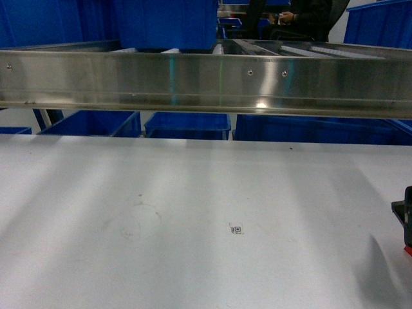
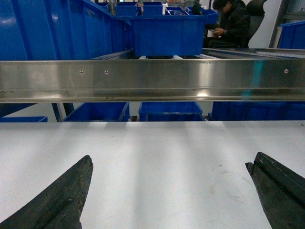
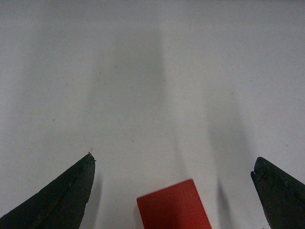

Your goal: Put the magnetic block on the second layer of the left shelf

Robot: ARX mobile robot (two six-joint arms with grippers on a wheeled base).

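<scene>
The magnetic block (image 3: 174, 206) is a red piece lying flat on the white tabletop (image 3: 152, 71), low in the right wrist view. My right gripper (image 3: 174, 159) is open, its dark fingers standing wide on either side of the block without touching it. In the head view only a black part of that gripper (image 1: 403, 215) shows at the right edge, with a red bit (image 1: 408, 248) under it. My left gripper (image 2: 170, 160) is open over bare tabletop, holding nothing. Beyond the table is a shiny steel tier across the top, carrying a large blue bin (image 1: 164, 22).
Under the steel rail, several smaller blue bins (image 1: 188, 125) stand beyond the table's far edge. A person in black (image 2: 233, 24) sits behind the rack. A small printed marker (image 1: 235, 228) lies on the tabletop near the middle.
</scene>
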